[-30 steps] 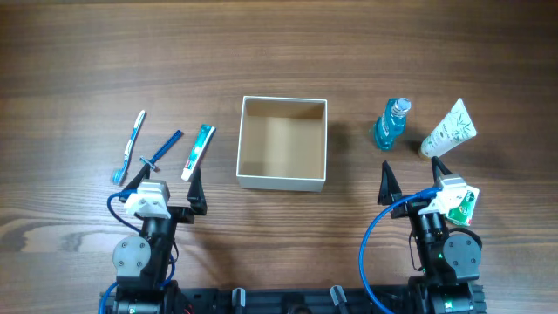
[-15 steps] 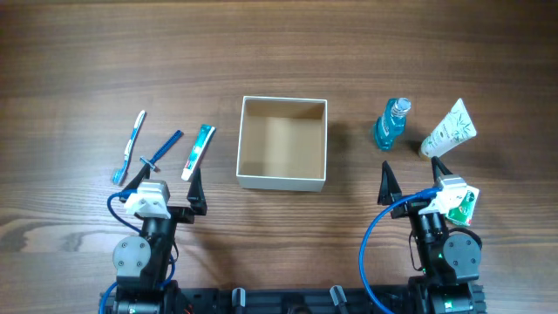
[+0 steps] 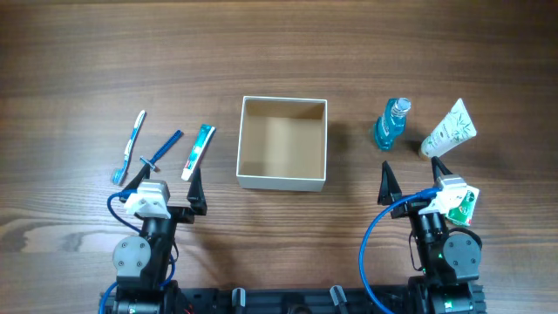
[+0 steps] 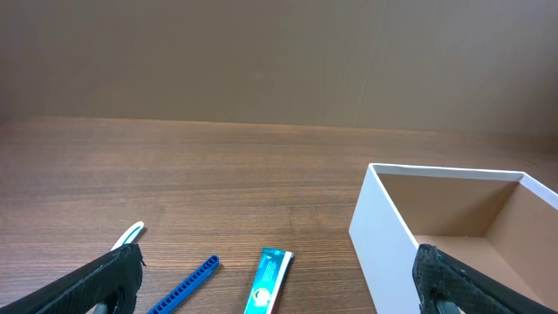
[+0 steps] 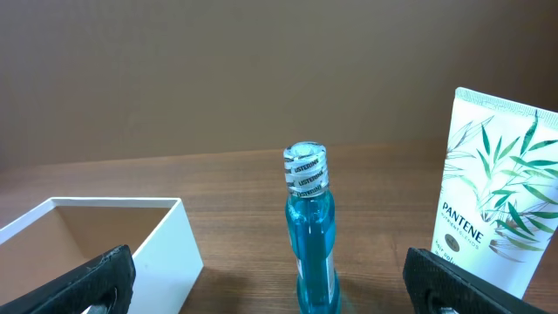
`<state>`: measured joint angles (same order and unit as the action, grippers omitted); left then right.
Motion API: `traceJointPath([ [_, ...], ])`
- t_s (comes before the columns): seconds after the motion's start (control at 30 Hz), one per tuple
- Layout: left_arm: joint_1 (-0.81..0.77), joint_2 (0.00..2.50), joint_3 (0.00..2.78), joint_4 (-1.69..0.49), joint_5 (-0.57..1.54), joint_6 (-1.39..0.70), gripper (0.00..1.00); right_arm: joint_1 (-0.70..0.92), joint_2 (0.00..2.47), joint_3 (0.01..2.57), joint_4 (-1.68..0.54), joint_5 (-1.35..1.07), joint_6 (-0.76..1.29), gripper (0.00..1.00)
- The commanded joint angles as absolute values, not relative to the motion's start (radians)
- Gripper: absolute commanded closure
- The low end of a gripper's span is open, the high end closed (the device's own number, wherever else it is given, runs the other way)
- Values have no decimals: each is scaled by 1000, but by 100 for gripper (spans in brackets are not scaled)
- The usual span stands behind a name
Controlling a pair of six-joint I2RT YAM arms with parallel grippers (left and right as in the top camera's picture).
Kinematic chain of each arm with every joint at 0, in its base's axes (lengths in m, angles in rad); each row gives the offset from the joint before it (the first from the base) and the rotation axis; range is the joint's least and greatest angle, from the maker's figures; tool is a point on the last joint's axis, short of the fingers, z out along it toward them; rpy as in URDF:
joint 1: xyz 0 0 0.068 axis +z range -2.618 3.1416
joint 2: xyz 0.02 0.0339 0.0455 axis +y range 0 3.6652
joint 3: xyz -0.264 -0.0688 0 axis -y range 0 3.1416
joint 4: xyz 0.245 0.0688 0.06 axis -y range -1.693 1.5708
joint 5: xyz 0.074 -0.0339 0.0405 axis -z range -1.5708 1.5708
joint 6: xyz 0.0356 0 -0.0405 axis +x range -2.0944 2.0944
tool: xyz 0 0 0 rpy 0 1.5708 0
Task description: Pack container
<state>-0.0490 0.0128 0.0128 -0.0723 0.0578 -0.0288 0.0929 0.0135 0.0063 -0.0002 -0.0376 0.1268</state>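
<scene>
1. The small square open-topped box with thin white outer walls and a tan cardboard inside [image 3: 282, 182] is set at the middle of the table. Its opening is turned upward and its walls are squared with the table edges. Being square, it shows no long axis.
2. The box is placed between the two grippers and farther from the near edge, touched by neither.
3. The left gripper [image 3: 167, 187] is held wide open by the near edge; the box is seen ahead to its right.
4. The right gripper [image 3: 413, 179] is likewise spread wide; the box is seen ahead to its left.
5. A clear blue plastic bottle [image 3: 391, 123] and a white leaf-printed tube [image 3: 449, 129] are stood just ahead of the right gripper.
</scene>
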Motion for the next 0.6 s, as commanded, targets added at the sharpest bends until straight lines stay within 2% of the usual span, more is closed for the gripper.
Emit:
traceJointPath([
  [0.0,-42,3,6,-75,47,-38,0,93,5,5,2,-52,134,0],
  [0.33,-42,3,6,-75,47,-38,0,93,7,5,2,-53,135,0],
  [0.5,-42,3,6,-72,48,-39,0,93,7,6,3,-73,272,0],
  [0.57,-42,4,7,-61,47,-47,0,93,10,10,4,-131,268,0],
])
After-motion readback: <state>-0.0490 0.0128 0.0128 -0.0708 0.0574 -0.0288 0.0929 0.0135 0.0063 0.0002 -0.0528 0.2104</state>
